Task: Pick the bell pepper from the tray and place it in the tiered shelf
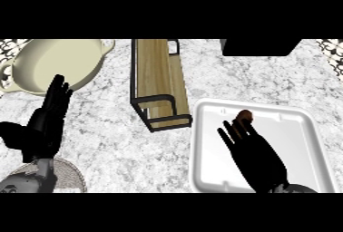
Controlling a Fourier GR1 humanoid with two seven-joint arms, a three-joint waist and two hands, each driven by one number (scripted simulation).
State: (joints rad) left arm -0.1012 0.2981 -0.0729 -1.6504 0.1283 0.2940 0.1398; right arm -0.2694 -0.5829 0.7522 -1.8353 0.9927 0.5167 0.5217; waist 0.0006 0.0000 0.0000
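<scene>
The bell pepper (246, 114) lay in the far part of the white tray (308, 136), towards the tray's left half, and only a small brownish-orange piece of it showed. The right hand (258, 154) hung over the tray with its fingers straight and slightly spread, holding nothing. Its fingertips (236, 128) reached the pepper's near edge, so the pepper sat straight ahead of the hand, along the line the fingers pointed. Whether the tips touched it or only covered it could not be told from the head view. Too little of the pepper was visible to judge its long axis.

The tiered shelf (158, 77) stood just beside the tray, to its left and further back. It was a wooden board in a black frame, with its length running away from the robot. From the pepper, the shelf lay to the left and slightly beyond.

The right hand was plainly the nearer one to the pepper. The left hand (46, 124) rested open with its fingers up at the left side of the bench (114, 145), well apart from the tray and below a cream pot (57, 61).

The grasp looked not yet made. The likely next step was for the right hand to go a little further forward and close its fingers round the pepper, then carry it leftward to the shelf.
</scene>
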